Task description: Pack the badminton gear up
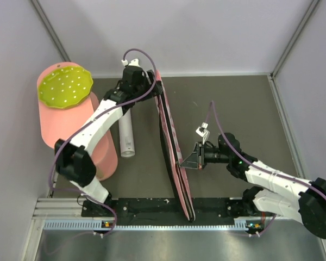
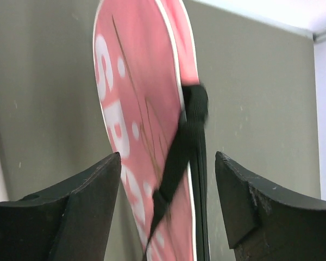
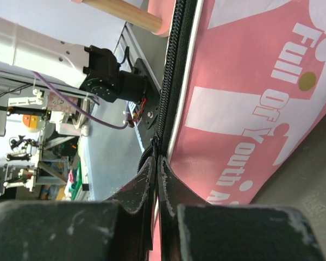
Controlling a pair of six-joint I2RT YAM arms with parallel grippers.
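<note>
The pink racket-shaped bag point(image 1: 171, 136) stands on its edge across the middle of the table, head end far and narrow end at the near rail. My left gripper point(image 1: 149, 81) is open at the head end. In the left wrist view its jaws stand wide on either side of the bag point(image 2: 136, 103) and its black strap point(image 2: 187, 136), touching neither. My right gripper point(image 1: 185, 162) is at the bag's right side, shut on the zipper pull point(image 3: 157, 149) of the black zipper point(image 3: 174, 65). A white tube point(image 1: 127, 135) lies left of the bag.
A big pink cylinder point(image 1: 60, 136) with a yellow-green dotted disc point(image 1: 65, 86) lies along the left wall, under my left arm. Grey walls enclose the dark table. A black rail point(image 1: 152, 206) runs along the near edge.
</note>
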